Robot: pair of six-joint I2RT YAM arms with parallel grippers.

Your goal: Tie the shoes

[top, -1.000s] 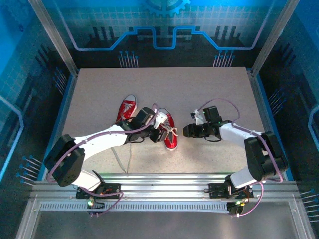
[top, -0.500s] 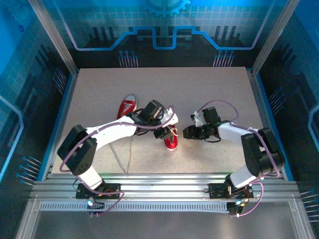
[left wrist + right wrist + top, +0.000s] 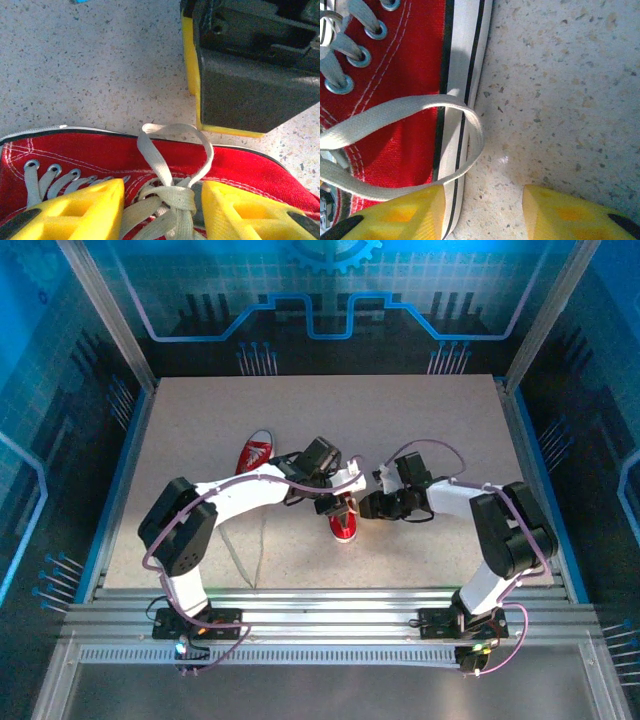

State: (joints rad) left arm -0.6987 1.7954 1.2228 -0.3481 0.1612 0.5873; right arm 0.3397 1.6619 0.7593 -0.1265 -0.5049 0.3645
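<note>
Far left, the second red sneaker (image 3: pixel 257 453) lies beside the left forearm, unlaced work not yet begun.

The left fingers (image 3: pixel 82 207) stand open, one on each side of the lace knot (image 3: pixel 172 197) of the nearer red sneaker (image 3: pixel 342 522), and grip nothing. Hazard: closing here would pinch the knot rather than the lace loop (image 3: pixel 172 145), and a pull would likely drag the shoe.

The right fingers (image 3: pixel 570 215) are likewise open and empty, one above the white sole (image 3: pixel 462 60) and one above bare surface (image 3: pixel 560 75). The loop lies just ahead of them. The two wrists sit very close, so collision is a risk.

Open room lies rightward and toward the far edge.
</note>
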